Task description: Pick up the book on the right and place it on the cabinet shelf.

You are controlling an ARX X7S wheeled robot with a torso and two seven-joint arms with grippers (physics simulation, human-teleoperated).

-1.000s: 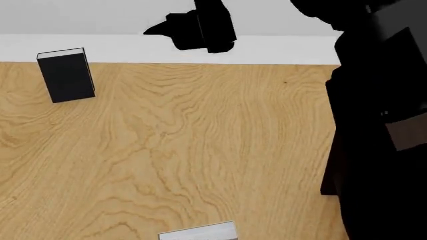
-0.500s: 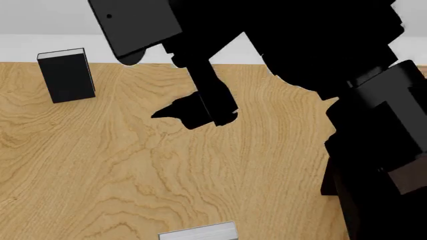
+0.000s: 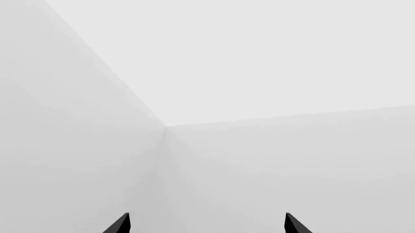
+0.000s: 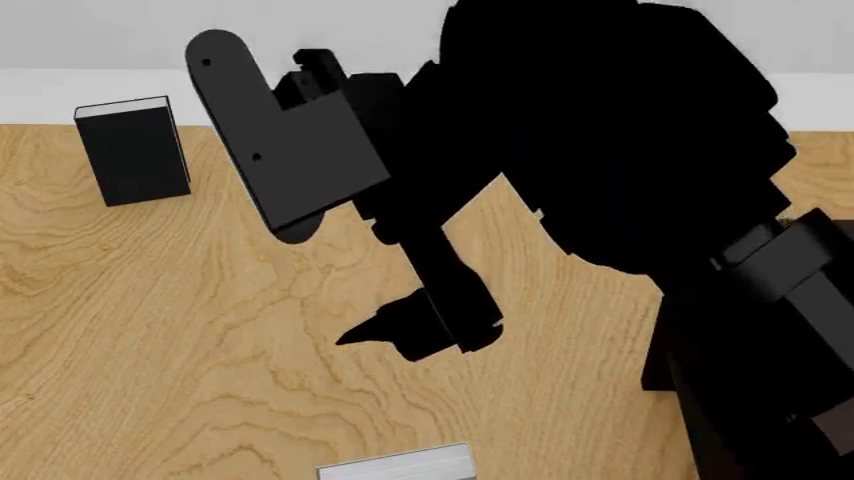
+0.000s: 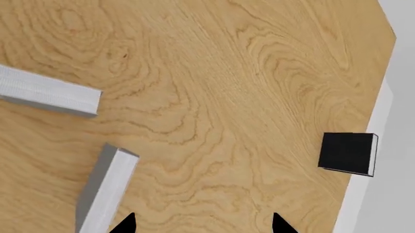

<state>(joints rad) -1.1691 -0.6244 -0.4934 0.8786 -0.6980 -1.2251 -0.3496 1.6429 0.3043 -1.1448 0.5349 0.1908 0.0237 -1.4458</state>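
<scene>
In the head view the right hand (image 4: 424,335) hangs over the middle of the desk (image 4: 160,330), and only a strip of one grey book (image 4: 396,464) shows at the near edge. The right wrist view shows two grey books (image 5: 48,91) (image 5: 104,187) lying apart there, nothing between the spread fingertips, and a black book (image 5: 347,153) by the far edge. The left hand (image 3: 206,224), tips apart, faces blank walls and holds nothing.

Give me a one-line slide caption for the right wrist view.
Open right gripper above the wooden table, two light grey books nearby, black book at the far edge.
</scene>
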